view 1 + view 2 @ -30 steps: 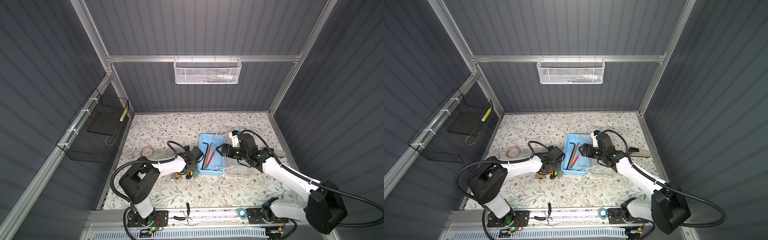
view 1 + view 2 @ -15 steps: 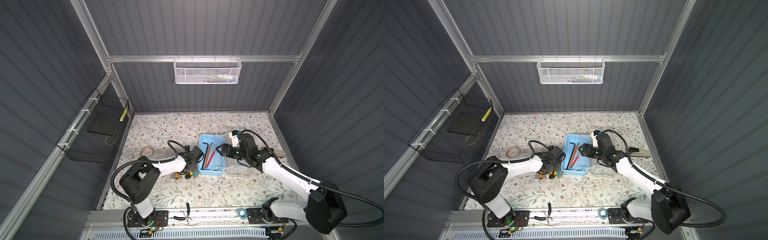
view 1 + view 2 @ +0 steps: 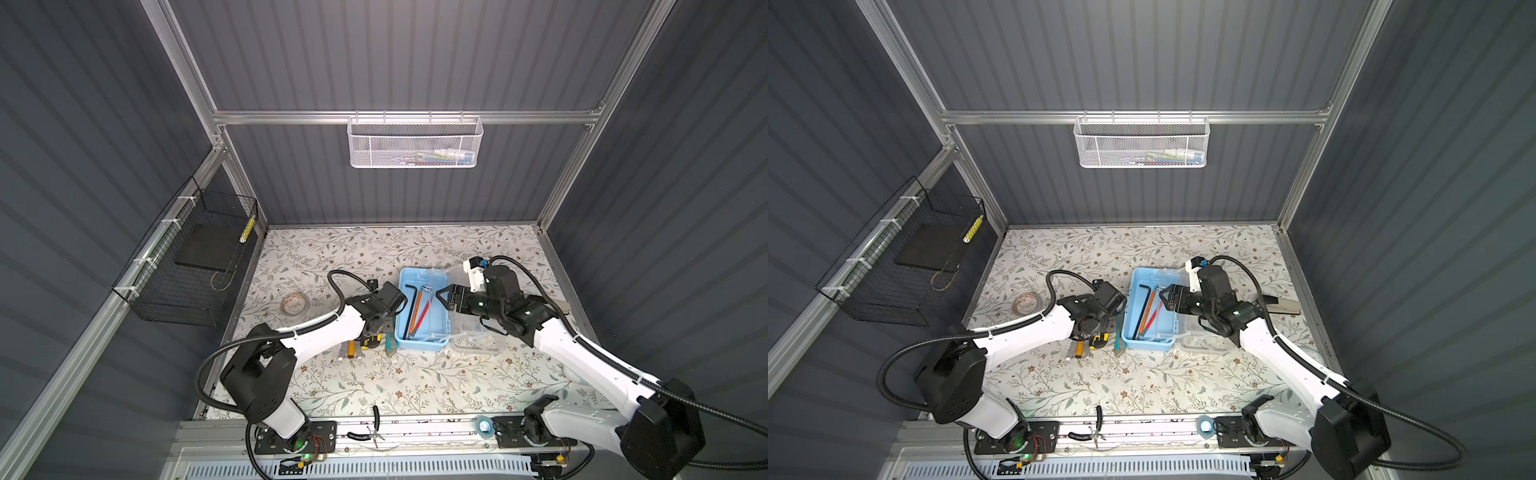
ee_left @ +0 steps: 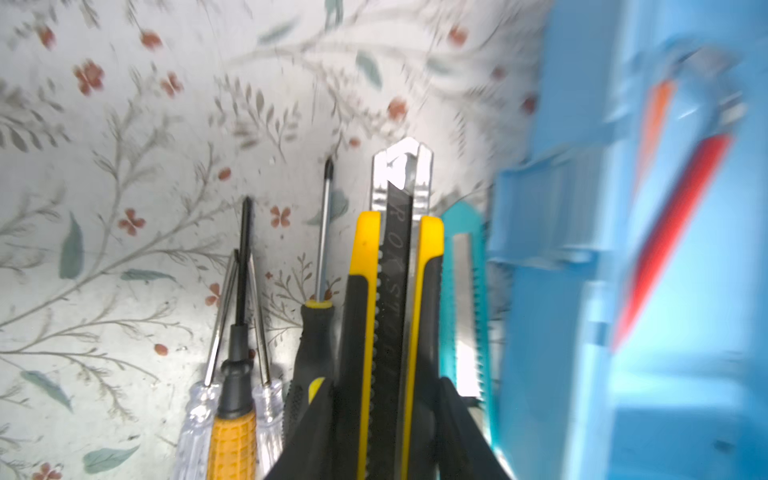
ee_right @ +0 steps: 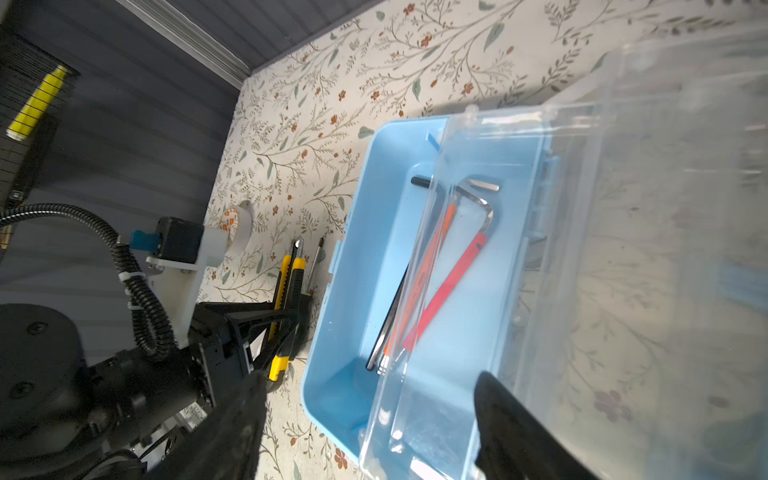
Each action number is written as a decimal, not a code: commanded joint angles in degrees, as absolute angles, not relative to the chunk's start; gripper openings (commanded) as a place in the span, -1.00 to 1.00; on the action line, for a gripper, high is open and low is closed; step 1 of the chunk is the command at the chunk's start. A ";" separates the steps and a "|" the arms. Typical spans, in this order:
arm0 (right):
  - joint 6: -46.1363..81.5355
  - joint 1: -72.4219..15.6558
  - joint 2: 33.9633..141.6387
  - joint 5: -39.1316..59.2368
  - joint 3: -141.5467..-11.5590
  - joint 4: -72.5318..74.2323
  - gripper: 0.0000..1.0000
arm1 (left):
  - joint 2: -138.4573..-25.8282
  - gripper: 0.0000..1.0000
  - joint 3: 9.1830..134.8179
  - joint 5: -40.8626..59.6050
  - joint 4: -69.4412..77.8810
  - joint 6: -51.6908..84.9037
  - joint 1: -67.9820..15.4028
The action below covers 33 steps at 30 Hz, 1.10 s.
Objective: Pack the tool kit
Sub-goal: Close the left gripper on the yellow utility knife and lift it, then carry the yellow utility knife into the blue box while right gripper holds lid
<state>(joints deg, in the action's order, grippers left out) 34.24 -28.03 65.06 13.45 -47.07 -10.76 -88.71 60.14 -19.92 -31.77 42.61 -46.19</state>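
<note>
Left gripper clenching the yellow-black utility knife just beside the light-blue box, right gripper hovering spread wide, empty, above the box's hex keys

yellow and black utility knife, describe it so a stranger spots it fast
On the floral table, find the open light-blue box. Tools lie in a row beside it, on the left arm's side. The yellow-and-black utility knife is the widest, between the fingers of the left gripper, flanked by a teal utility knife and screwdrivers.
</note>
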 commanded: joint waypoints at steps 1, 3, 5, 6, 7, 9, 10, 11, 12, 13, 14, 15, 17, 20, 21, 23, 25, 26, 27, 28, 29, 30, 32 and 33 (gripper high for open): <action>32.61 -27.14 60.34 10.30 -49.13 -13.46 0.58 | -85.24 -0.60 63.96 -17.56 -30.75 41.51 -46.21; 32.35 -26.29 58.49 9.35 -48.91 -14.05 0.59 | -85.25 -0.59 65.84 -16.07 -28.39 41.03 -46.46; 32.38 -24.96 57.03 9.23 -48.65 -14.31 0.59 | -86.75 -0.58 68.04 -14.60 -25.57 40.63 -47.13; 32.36 -24.20 56.52 9.56 -48.54 -14.39 0.59 | -87.62 -0.58 68.93 -14.10 -24.36 40.54 -47.56; 32.58 -23.42 56.06 9.94 -48.36 -14.54 0.59 | -88.81 -0.58 70.38 -13.28 -23.00 40.23 -48.02; 33.02 -22.14 55.19 10.90 -47.94 -14.76 0.59 | -91.43 -0.58 73.34 -11.78 -21.34 39.82 -48.84; 33.27 -21.77 54.69 11.18 -47.62 -14.75 0.59 | -92.69 -0.58 74.88 -10.99 -20.68 39.60 -49.28; 33.30 -21.64 54.22 11.24 -47.32 -14.80 0.58 | -93.92 -0.58 76.24 -10.26 -19.82 39.47 -49.84; 33.31 -21.52 53.81 11.18 -47.08 -14.87 0.59 | -94.97 -0.58 77.31 -9.58 -19.16 39.59 -50.12; 33.27 -21.44 53.47 11.12 -46.77 -14.98 0.59 | -96.03 -0.57 78.38 -8.81 -18.03 39.65 -50.55; 33.28 -21.33 53.23 11.06 -46.46 -15.03 0.59 | -97.30 -0.56 79.10 -8.39 -17.25 39.89 -50.78; 33.26 -21.11 53.02 11.06 -46.12 -15.09 0.59 | -98.59 -0.56 80.06 -7.85 -16.43 40.36 -51.22; 33.44 -20.84 52.62 11.20 -45.34 -15.16 0.59 | -101.07 -0.56 82.74 -6.42 -15.32 41.54 -51.84; 34.14 -20.54 51.79 11.58 -43.63 -14.30 0.59 | -104.70 -0.56 85.38 -5.30 -14.96 42.69 -52.65; 34.40 -20.44 51.40 11.85 -43.09 -13.96 0.59 | -105.46 -0.56 85.73 -4.96 -14.33 43.01 -52.96; 34.72 -20.28 50.99 12.20 -42.22 -13.40 0.59 | -106.80 -0.55 86.35 -4.92 -13.47 43.46 -53.72; 34.84 -20.09 50.80 12.47 -41.68 -13.44 0.59 | -108.36 -0.51 87.40 -5.18 -13.15 43.99 -54.47; 34.81 -20.03 50.72 12.50 -41.40 -13.35 0.59 | -109.05 -0.51 87.74 -5.27 -13.01 44.27 -54.64; 34.91 -19.96 50.71 12.72 -41.25 -13.34 0.59 | -109.85 -0.51 87.89 -4.90 -12.81 44.79 -54.76; 34.97 -19.81 50.67 12.93 -41.11 -13.30 0.60 | -110.50 -0.50 87.89 -4.38 -12.05 45.35 -54.86; 34.91 -19.78 50.56 13.04 -40.92 -13.25 0.59 | -111.03 -0.50 87.89 -4.08 -11.73 45.92 -54.83; 34.90 -19.73 50.45 13.16 -40.74 -13.23 0.59 | -111.54 -0.50 87.89 -3.87 -11.18 46.52 -54.81; 34.92 -19.60 50.14 13.23 -40.44 -13.14 0.60 | -112.26 -0.47 88.10 -4.06 -11.06 47.35 -54.86; 34.81 -19.52 49.95 13.25 -40.34 -13.22 0.60 | -112.54 -0.45 88.23 -4.26 -11.05 47.54 -54.85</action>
